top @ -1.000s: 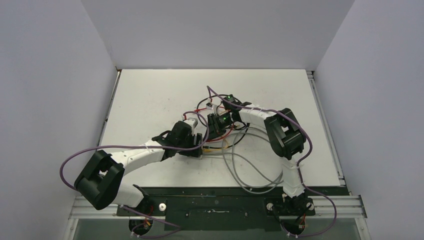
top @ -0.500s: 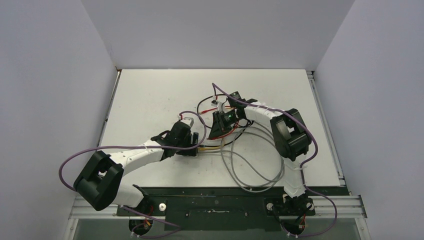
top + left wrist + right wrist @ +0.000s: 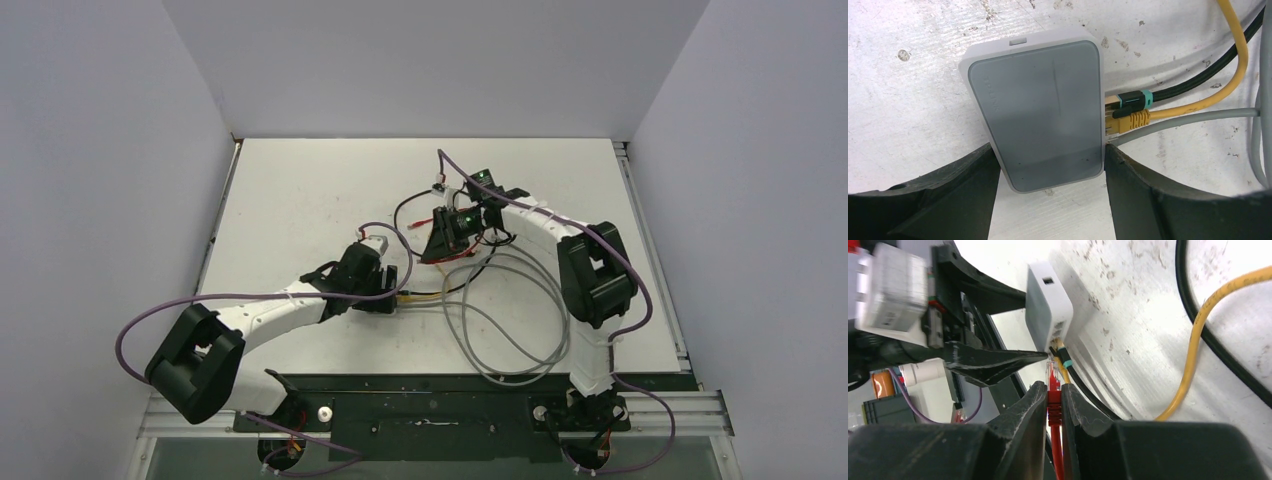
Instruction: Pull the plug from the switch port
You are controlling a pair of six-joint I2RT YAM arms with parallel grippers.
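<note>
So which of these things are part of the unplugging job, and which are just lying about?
Job: the switch, held between the fingers of the left hand; the red plug, clear of the ports, gripped in the right hand.
Lying about: the black cable, yellow cable and grey cable, all three plugged into the switch.

The switch (image 3: 1038, 110) had a pale grey-white rim around a darker grey top. Its leads were a black cable (image 3: 1198, 81) with a teal band, a yellow cable (image 3: 1193, 107) and a grey cable (image 3: 1198, 116). The plug (image 3: 1054, 412) in the black right pincer (image 3: 1052, 388) was red, clear-tipped. The white table (image 3: 923, 60) was flecked with dark scuffs.
</note>
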